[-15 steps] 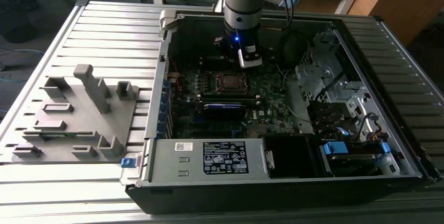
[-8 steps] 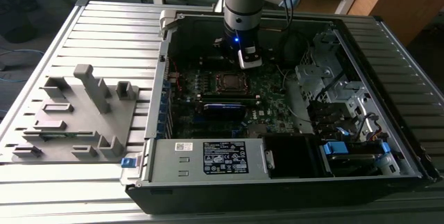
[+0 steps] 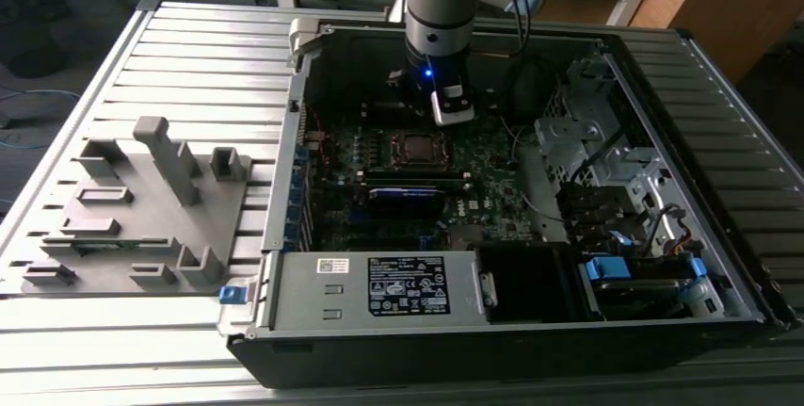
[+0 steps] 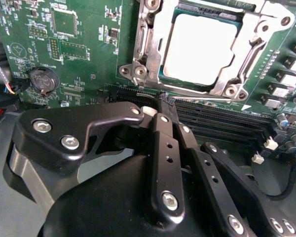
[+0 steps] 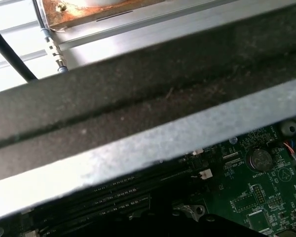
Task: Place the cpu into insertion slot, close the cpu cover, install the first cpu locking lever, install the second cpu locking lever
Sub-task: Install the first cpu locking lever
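Case: open, lying on its side on the slatted table. Contents, in the exterior view:
- the green board on the floor of the case
- a power supply along the near edge
- a drive cage on the exterior view's right
- black cables hanging at the far side, beside my arm

Slot: occupied. The cpu sits flat in it, pale metal face up. The cover lies down over the cpu and frames the face through its window. I cannot tell how the locking levers stand.

Gripper: my fingers are pressed together with nothing between them. They are apart from the cpu and the cover. In the exterior view I hang inside the case above the board, just beyond the slot's far side.

Surroundings:
- Long black memory slots run between my fingertips and the slot.
- A coin cell sits on the board, well apart from the slot.
- In the first wrist view a grey case wall crosses close in front, with the board beyond it.
- A grey fixture with upright posts lies on the table on the exterior view's left of the case, well apart from me.
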Robot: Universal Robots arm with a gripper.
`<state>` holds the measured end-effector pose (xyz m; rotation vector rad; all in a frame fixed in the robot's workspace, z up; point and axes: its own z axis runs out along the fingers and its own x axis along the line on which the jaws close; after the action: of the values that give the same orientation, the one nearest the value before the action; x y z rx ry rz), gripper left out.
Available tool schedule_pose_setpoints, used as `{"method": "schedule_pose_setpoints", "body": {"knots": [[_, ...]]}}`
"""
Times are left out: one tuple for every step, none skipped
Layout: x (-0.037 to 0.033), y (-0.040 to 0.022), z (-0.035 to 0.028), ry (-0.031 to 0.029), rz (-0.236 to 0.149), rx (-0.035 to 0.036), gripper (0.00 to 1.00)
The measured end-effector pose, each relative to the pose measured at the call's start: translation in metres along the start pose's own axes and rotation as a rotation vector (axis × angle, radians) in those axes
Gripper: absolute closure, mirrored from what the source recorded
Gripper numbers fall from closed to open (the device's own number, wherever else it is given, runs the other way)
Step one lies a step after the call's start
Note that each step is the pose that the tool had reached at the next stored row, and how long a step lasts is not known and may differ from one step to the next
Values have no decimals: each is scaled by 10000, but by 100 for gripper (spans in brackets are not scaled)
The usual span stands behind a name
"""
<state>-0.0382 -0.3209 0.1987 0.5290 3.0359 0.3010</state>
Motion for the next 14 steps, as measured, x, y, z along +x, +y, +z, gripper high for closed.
{"method": "schedule_pose_setpoints", "body": {"knots": [[0, -1, 2, -4, -1, 12, 90], [0, -1, 6, -10, -2, 27, 90], [0, -2, 10, -15, -3, 40, 90], [0, -3, 13, -20, -4, 53, 90], [0, -3, 17, -23, -5, 61, 90], [0, -4, 18, -24, -6, 66, 90], [0, -4, 18, -25, -6, 65, 90], [0, -4, 18, -25, -5, 66, 90], [0, -4, 18, -25, -5, 65, 90], [0, -3, 19, -26, -5, 64, 90], [0, -3, 19, -26, -6, 64, 90], [0, -3, 19, -26, -6, 64, 90], [0, -3, 18, -25, -6, 64, 90], [0, -2, 17, -26, -5, 64, 90]]}}
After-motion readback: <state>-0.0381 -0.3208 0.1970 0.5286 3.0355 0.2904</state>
